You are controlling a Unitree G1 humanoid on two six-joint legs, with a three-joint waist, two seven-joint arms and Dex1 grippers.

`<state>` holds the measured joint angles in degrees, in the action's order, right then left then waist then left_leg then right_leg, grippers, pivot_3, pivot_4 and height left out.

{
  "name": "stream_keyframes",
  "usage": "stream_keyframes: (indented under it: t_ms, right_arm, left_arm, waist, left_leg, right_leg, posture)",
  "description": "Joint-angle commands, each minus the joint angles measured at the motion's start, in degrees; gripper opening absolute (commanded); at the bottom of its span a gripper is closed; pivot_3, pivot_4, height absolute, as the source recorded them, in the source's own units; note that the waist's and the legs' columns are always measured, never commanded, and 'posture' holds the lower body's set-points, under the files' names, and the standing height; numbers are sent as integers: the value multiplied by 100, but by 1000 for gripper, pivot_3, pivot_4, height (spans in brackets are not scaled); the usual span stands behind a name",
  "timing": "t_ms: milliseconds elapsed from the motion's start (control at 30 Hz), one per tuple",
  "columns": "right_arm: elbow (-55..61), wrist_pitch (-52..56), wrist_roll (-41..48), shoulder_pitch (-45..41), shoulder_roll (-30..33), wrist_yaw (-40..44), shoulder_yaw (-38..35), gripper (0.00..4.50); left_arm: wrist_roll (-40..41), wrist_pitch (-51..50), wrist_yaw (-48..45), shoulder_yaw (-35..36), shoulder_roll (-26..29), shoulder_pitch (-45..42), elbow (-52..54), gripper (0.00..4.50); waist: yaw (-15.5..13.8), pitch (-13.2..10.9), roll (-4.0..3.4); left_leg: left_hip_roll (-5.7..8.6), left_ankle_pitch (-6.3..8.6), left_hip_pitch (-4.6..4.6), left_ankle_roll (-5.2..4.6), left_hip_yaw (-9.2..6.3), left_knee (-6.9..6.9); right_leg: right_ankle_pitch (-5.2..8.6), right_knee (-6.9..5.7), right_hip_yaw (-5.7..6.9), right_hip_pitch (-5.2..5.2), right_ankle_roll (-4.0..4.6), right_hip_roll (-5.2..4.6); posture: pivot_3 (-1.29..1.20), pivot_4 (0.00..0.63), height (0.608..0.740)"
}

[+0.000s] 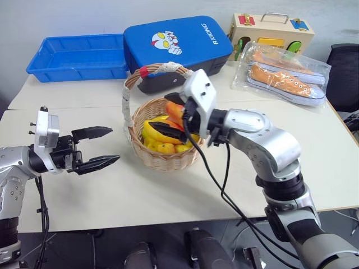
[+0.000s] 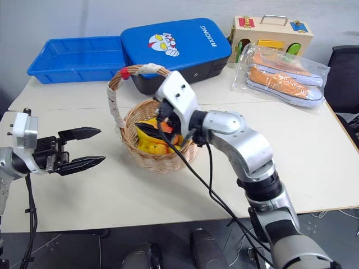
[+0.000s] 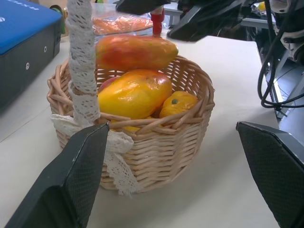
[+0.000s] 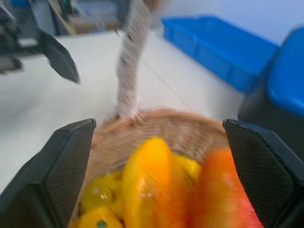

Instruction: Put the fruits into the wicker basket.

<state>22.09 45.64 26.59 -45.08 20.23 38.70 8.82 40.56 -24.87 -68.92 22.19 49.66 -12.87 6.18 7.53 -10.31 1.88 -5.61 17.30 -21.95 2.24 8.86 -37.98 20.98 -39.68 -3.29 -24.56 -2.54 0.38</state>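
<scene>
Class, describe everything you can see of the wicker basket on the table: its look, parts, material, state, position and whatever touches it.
The wicker basket is round, woven of light-tan cane, and stands upright on the white table in front of the blue case. A tall arched handle, wrapped in white lace cord with a red end on top, spans it. Inside lie glossy toy fruits: two mangoes and several smaller ones. The right hand hovers open over the fruits; the open left hand waits beside, apart from it.

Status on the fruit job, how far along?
Looks nearly done: glossy orange, yellow and red toy fruits lie in the round tan wicker basket. The right gripper is open over it, holding nothing. The left gripper is open beside it. No fruit left on the white table.
</scene>
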Motion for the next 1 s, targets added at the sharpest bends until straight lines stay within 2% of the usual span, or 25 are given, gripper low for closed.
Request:
stream_keyframes:
  t_ms: [33, 133, 233, 333, 400, 533, 633, 800, 1000]
  right_arm:
    - [593, -323, 956, 644, 382, 915, -775, 4488]
    - [747, -632, 1236, 1509, 984, 1662, -1132, 4488]
    - [480, -1514, 1024, 2689, 1566, 2352, -1740, 4488]
    - [-1204, -3090, 525, 3550, 1969, 2892, -3100, 4488]
    - [-2010, -3846, 298, 3593, 2194, 3171, -3269, 4488]
    - [-3222, -4587, 102, 2666, 2303, 3568, -2917, 4488]
    - [-3877, -4544, -2, 1485, 2138, 3779, -2371, 4488]
    - [-4977, -4316, -306, -209, 1585, 4379, -1375, 4488]
    - [-6042, -4078, -648, -1367, 895, 4977, -631, 4488]
  left_arm:
    - [62, 91, -54, 71, 11, -70, 8, 4500]
    - [5, 147, -99, 26, 21, -118, -77, 4500]
    - [-37, 187, -132, 31, 68, -159, -176, 4500]
    - [59, -27, -238, 199, 288, -119, -402, 4500]
    - [88, -97, -247, 257, 348, -139, -485, 4500]
    - [122, -89, -242, 304, 366, -250, -502, 4500]
    - [185, -166, -372, 267, 399, -258, -429, 4500]
    - [268, -372, -440, 173, 383, -257, -240, 4500]
    - [296, -488, -366, 74, 288, -272, 16, 4500]
  waist:
    - [-64, 1, 2]
    - [-128, 1, 3]
    - [-162, 1, 4]
    - [-151, 1, 11]
    - [-242, -14, 11]
    - [-155, -21, 3]
    - [-73, -32, -16]
    - [-26, -36, -21]
    - [-56, -37, -23]
  left_leg:
    - [1, 0, 0, 0, -6, 1]
    - [3, 1, -1, -3, -7, -1]
    - [7, -2, -1, -8, -10, -2]
    - [10, -11, 4, -15, 1, -7]
    - [16, -7, 42, -18, -27, 6]
    - [19, 2, 87, -33, -4, 7]
    - [14, -4, 94, -25, -2, 5]
    - [7, -9, 84, -8, -16, 10]
    - [6, -3, 74, -9, -24, 3]
  right_leg:
    - [-1, 4, 2, 4, -2, 0]
    - [-1, 12, 2, 6, -2, 0]
    - [-1, 20, 1, 15, -2, 1]
    - [-3, 13, -15, 18, 0, 2]
    - [-2, 55, -4, 79, -1, 9]
    - [-4, 67, -15, 119, -4, 2]
    - [-8, 49, -19, 116, -4, 7]
    - [-7, 17, -10, 88, -5, 9]
    - [-7, 18, -5, 86, -5, 5]
  posture:
    - [0, 150, 740]
    - [0, 150, 740]
    - [0, 150, 740]
    - [0, 150, 740]
    - [0, 150, 740]
    - [0, 150, 740]
    - [0, 150, 740]
    - [0, 150, 740]
    - [0, 150, 740]
